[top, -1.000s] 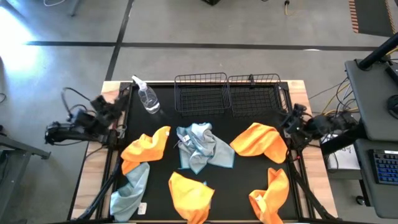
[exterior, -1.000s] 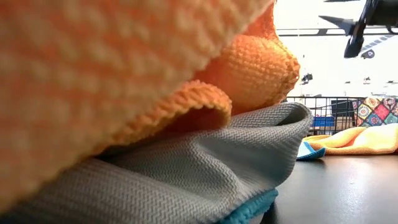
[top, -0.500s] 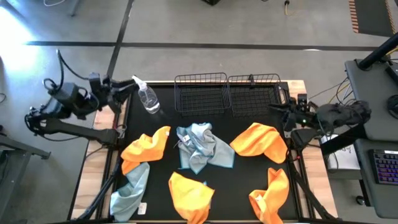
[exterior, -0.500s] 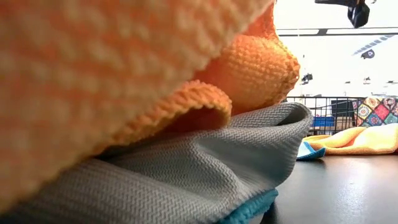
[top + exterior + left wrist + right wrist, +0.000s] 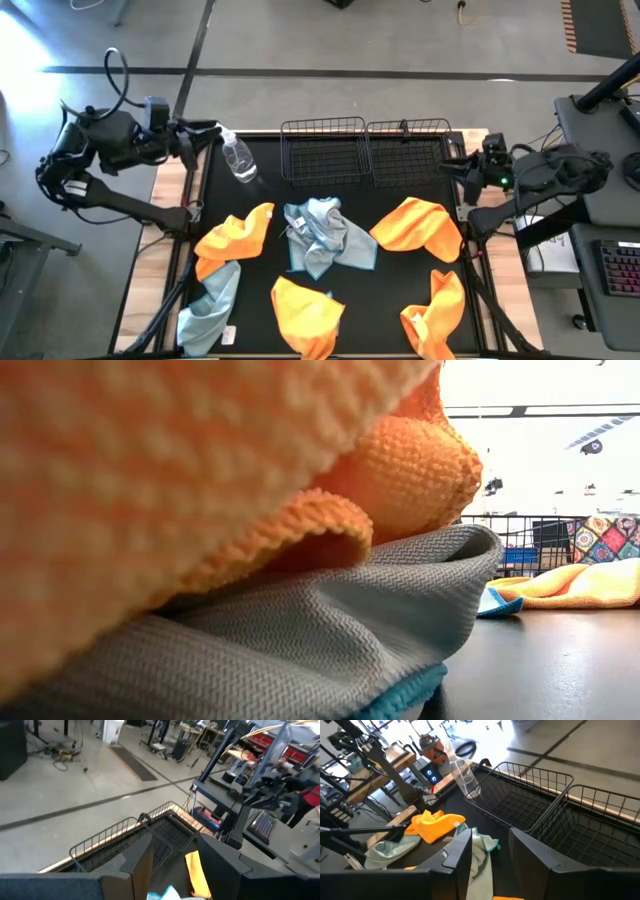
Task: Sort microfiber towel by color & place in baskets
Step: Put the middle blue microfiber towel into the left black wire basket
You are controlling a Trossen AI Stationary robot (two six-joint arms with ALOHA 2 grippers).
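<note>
Low view mostly blocked by orange towel [image 5: 200,470] over grey towel [image 5: 330,630]; baskets [image 5: 530,540] barely visible.

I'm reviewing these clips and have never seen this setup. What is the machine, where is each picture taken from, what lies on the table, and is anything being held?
It is a two-armed robot at a table. The overhead picture shows everything: the left gripper raised at the table's far left corner, the right gripper at the right edge. Both are open and hold nothing.

On the black mat lie four orange towels, two blue-grey towels, a clear spray bottle and two empty wire baskets side by side at the back.

The table-level camera is mostly blocked by an orange towel lying on a grey one right at its lens. Each remaining picture looks out from an arm's wrist, past its own two dark fingers, towards the baskets.
</note>
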